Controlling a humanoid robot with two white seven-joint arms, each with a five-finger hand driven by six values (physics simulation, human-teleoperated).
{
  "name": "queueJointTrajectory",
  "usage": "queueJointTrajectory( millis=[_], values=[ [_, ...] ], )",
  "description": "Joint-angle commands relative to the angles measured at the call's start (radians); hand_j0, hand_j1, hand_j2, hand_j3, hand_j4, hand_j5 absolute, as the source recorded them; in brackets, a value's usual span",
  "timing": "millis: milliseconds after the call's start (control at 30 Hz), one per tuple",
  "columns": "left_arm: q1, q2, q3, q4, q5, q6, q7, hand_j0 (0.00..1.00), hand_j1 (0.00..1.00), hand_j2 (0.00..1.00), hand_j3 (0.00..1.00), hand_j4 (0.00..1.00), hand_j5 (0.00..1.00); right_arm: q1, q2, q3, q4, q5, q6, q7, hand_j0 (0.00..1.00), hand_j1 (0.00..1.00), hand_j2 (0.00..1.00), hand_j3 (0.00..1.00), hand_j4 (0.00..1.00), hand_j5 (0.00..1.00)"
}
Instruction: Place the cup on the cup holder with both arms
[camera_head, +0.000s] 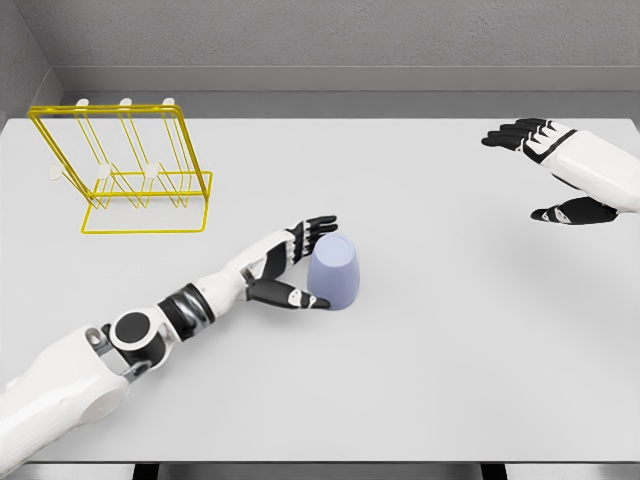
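One lavender cup stands upside down near the middle of the white table, its contents hidden. Beside it, the left hand reaches in with fingers spread, thumb touching the cup's base edge, not closed around it. At the far right, the right hand hovers open, holding nothing. Well apart, the yellow wire cup holder stands at the table's far left.

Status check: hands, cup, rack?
Left hand open around the cup, not closed on it. Right hand open, far right, holding nothing. Cup upside down on the table. Yellow rack back left, path clear.
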Motion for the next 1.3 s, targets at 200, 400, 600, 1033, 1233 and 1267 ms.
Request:
queueJointTrajectory(
  millis=[200, 400, 600, 1033, 1233, 1267],
  values=[
    [0.000, -0.004, -0.014, 0.000, 0.002, 0.001, 0.000, 1.00, 1.00, 1.00, 1.00, 1.00, 1.00, 0.000, 0.000, -0.002, 0.000, -0.007, 0.002, -0.002, 1.00, 1.00, 1.00, 1.00, 1.00, 1.00],
    [0.000, -0.016, -0.014, -0.001, 0.003, -0.002, 0.001, 0.91, 0.91, 0.91, 0.91, 0.91, 0.91, 0.000, 0.000, -0.002, 0.000, -0.007, 0.002, 0.000, 1.00, 1.00, 1.00, 1.00, 1.00, 1.00],
    [0.000, -0.040, -0.012, 0.002, 0.000, -0.002, 0.001, 0.74, 0.74, 0.74, 0.74, 0.74, 0.74, 0.000, 0.000, 0.000, 0.000, -0.009, 0.002, -0.002, 1.00, 1.00, 1.00, 1.00, 1.00, 1.00],
    [0.000, -0.049, 0.000, 0.000, -0.009, -0.004, 0.004, 0.60, 0.60, 0.60, 0.60, 0.60, 0.60, 0.000, 0.000, 0.000, 0.000, -0.009, 0.002, -0.002, 1.00, 1.00, 1.00, 1.00, 1.00, 1.00],
    [-0.002, -0.035, 0.031, -0.047, 0.020, -0.002, 0.004, 0.60, 0.60, 0.60, 0.60, 0.60, 0.60, 0.000, 0.000, 0.000, 0.000, -0.007, 0.002, -0.002, 1.00, 1.00, 1.00, 1.00, 1.00, 1.00],
    [-0.002, -0.029, 0.037, -0.058, 0.023, -0.002, 0.004, 0.60, 0.60, 0.60, 0.60, 0.60, 0.60, 0.000, 0.000, -0.002, 0.000, -0.009, 0.002, -0.002, 1.00, 1.00, 1.00, 1.00, 1.00, 1.00]
  ],
)
